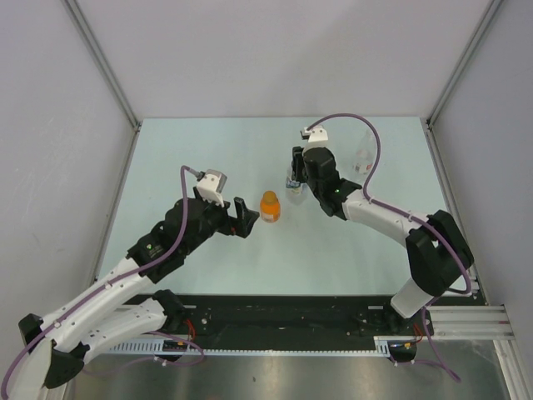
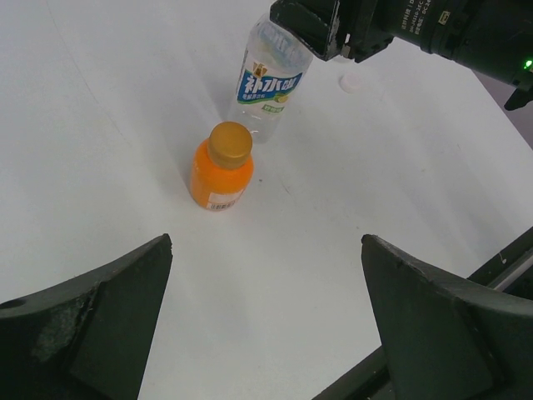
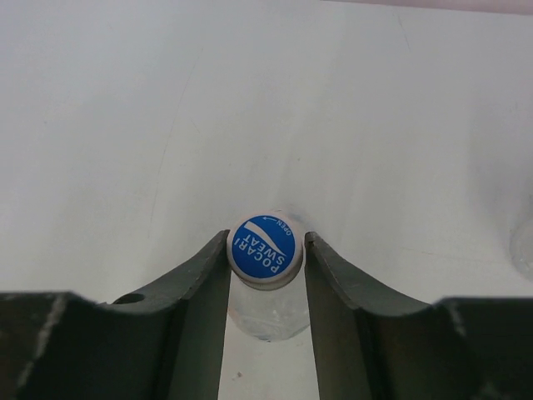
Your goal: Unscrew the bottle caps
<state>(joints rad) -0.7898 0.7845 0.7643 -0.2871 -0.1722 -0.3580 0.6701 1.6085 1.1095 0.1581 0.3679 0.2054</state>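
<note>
The blue cap [image 3: 264, 247] sits on its blue bottle [image 2: 268, 83], which stands upright near the middle of the bench [image 1: 208, 150], and the right pincer [image 3: 266, 260] is closed on that cap from above, one finger pressed to each side of its rim. The orange bottle [image 2: 221, 175] stands just beside it, upright with its orange cap [image 2: 230, 143] on. The left pincer [image 2: 266, 250] is wide open and holds nothing; it points at the orange bottle from a little way off. The slim bottle [image 1: 364, 158] stands further to the right arm's side; I cannot tell whether it is capped. The main risk, as I judge it, is that nothing steadies the blue bottle's body: a twist on the cap may simply spin the whole light bottle on the smooth bench instead of loosening the thread. The grip is narrow and on a small smooth rim, so the fingers could slide round it. Any sideways pull while turning could tip the bottle into its orange neighbour
</note>
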